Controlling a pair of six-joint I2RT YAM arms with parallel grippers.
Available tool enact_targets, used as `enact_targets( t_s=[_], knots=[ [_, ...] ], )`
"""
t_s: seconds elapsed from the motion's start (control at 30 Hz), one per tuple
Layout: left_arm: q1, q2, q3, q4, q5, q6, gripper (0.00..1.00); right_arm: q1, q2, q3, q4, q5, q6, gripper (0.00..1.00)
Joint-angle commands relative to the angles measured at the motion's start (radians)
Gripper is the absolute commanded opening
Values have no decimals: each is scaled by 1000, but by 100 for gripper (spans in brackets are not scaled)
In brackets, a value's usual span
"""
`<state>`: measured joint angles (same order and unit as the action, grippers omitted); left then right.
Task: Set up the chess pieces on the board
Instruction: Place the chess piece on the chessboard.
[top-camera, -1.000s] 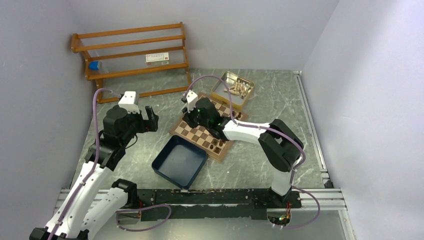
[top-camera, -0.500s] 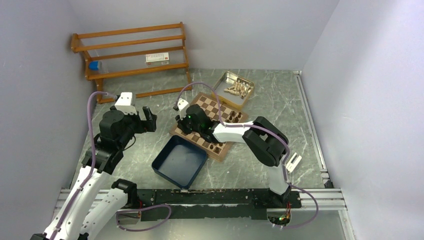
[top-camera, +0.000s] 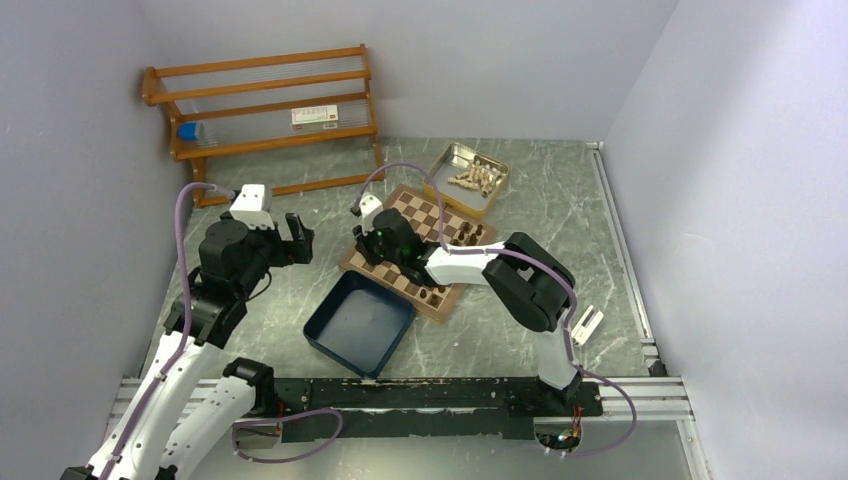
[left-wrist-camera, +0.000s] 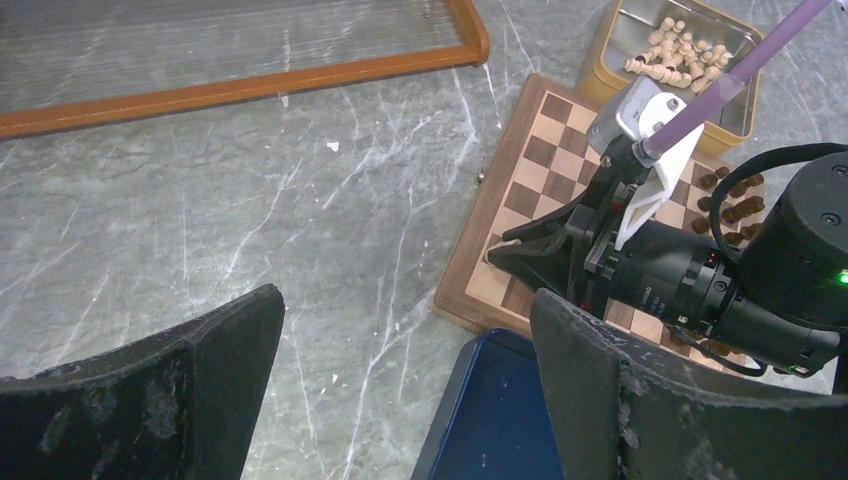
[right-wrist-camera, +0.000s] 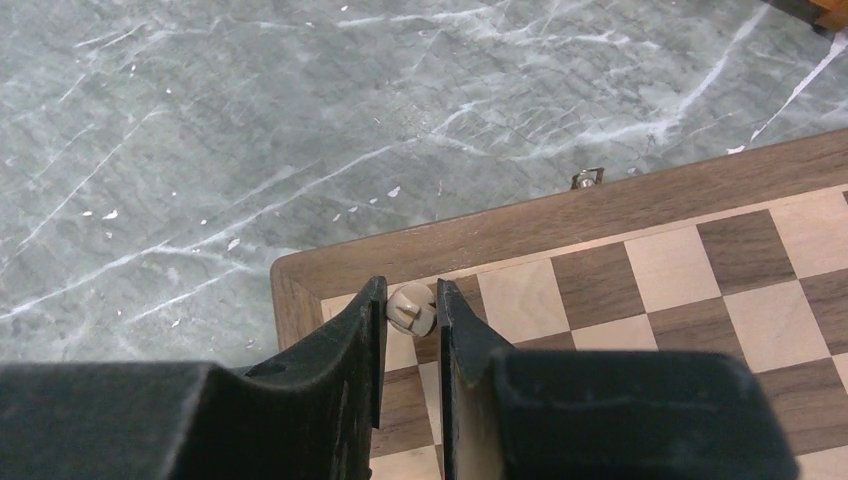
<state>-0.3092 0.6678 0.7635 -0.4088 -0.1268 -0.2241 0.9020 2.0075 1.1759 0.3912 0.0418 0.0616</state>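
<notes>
Pale wooden chess piece (right-wrist-camera: 411, 308) held at a corner of the checkered brown-and-cream wooden board (right-wrist-camera: 640, 265)
It is pinched by the narrowly closed right gripper (right-wrist-camera: 410, 300) over the corner square; the left gripper (left-wrist-camera: 405, 320) is spread wide, empty, beside the board.

A: What sort of room is this?
B: A small booth. The back wall (top-camera: 480, 60), left wall (top-camera: 70, 200) and right wall (top-camera: 740, 200) are all plain pale lilac-grey.
A: And the surface?
B: A tabletop (top-camera: 480, 340) with a grey-green marble look, crossed by white veins. A metal rail (top-camera: 622, 250) runs along its right edge, and another rail (top-camera: 650, 400) along the near edge.
A: Any furniture?
B: A wooden rack (top-camera: 262, 107) of orange-brown bars stands far left by the back wall. It holds a small blue thing (top-camera: 187, 131) at its left end and a white label card (top-camera: 316, 116) towards the right.
A: Light?
B: Even and soft, with faint shadows.
</notes>
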Motion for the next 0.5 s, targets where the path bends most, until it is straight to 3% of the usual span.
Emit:
enact_targets(
  t_s=[0.0,0.47],
  knots=[
    [7,-3,2,22,6,2,97,-9,23,20,-8,29,23,11],
    [7,-8,2,22,6,2,97,-9,45,62,-104,69,21,14]
  ],
)
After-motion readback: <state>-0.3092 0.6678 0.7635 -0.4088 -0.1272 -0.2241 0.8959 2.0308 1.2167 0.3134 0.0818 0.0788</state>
